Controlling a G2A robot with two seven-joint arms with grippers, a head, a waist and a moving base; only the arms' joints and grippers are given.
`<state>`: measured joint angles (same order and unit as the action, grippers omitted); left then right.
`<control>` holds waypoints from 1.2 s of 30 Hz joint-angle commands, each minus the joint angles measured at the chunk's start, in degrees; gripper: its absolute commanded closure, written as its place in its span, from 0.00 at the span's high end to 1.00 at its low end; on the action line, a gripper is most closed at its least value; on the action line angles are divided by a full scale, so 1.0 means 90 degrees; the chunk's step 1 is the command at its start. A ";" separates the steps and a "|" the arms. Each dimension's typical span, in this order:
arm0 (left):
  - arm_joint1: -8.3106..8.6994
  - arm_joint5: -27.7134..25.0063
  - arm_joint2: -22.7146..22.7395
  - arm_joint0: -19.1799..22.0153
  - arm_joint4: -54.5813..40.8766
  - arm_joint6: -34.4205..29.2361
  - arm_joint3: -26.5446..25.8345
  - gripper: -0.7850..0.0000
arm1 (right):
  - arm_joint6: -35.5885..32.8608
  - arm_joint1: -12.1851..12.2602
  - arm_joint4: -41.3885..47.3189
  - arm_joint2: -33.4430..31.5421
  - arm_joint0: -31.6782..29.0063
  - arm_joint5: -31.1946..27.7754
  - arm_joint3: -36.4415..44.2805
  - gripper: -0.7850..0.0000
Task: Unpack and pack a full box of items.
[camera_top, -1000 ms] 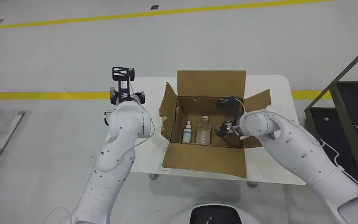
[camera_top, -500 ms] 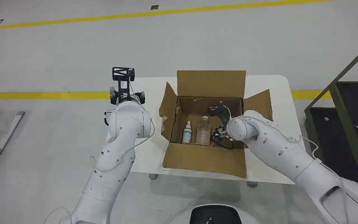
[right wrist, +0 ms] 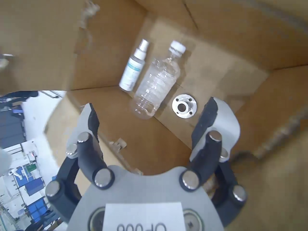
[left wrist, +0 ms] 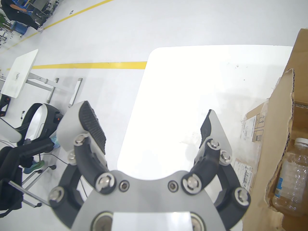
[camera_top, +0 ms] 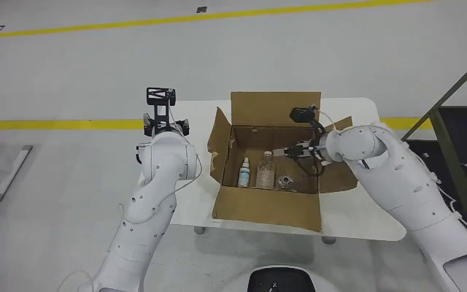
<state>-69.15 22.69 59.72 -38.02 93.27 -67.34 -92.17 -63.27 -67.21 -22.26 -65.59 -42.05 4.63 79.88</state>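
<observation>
Found box open on table, flaps spread. Counted three items on its floor: spray bottle at left, water bottle just beside it to the right, both lying with caps toward the far wall, and a flange just right of the water bottle. Logged right gripper over the box's right part, jaws apart, holding nothing. Logged left gripper over the table's far-left corner, likewise spread and empty. Made out the flange's centre bore and small holes from the right wrist alone. Caught printed stickers on the box's left outer wall from the left wrist alone, too small to read. Spotted a teal-and-white label on the spray bottle, wording illegible.
</observation>
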 commanded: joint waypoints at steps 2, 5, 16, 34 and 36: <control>0.0000 0.0000 0.0000 0.0000 0.0000 0.0000 0.0000 1.00 | -0.0343 0.0211 0.1032 -0.1377 -0.0548 -0.0231 0.0580 0.00; 0.0000 0.0000 0.0000 0.0000 0.0000 0.0000 0.0000 1.00 | -0.0539 0.0381 0.1608 -0.2445 -0.1097 -0.0422 0.0992 0.00; 0.0000 0.0000 0.0000 0.0000 0.0000 0.0000 0.0000 1.00 | -0.0910 0.0581 0.2768 -0.3896 -0.1927 -0.0723 0.1129 0.00; 0.0000 0.0000 0.0000 0.0000 0.0000 0.0000 0.0000 1.00 | 0.2389 0.0568 0.1529 -0.4064 -0.2896 -0.1491 0.1344 0.00; 0.0000 0.0000 0.0000 0.0000 0.0000 0.0000 0.0000 1.00 | 0.3176 0.0556 0.0985 -0.4043 -0.3077 -0.1796 0.1255 0.00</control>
<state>-69.15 22.69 59.72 -38.02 93.27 -67.34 -92.17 -39.46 -62.16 -8.43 -102.10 -68.88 -10.21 91.86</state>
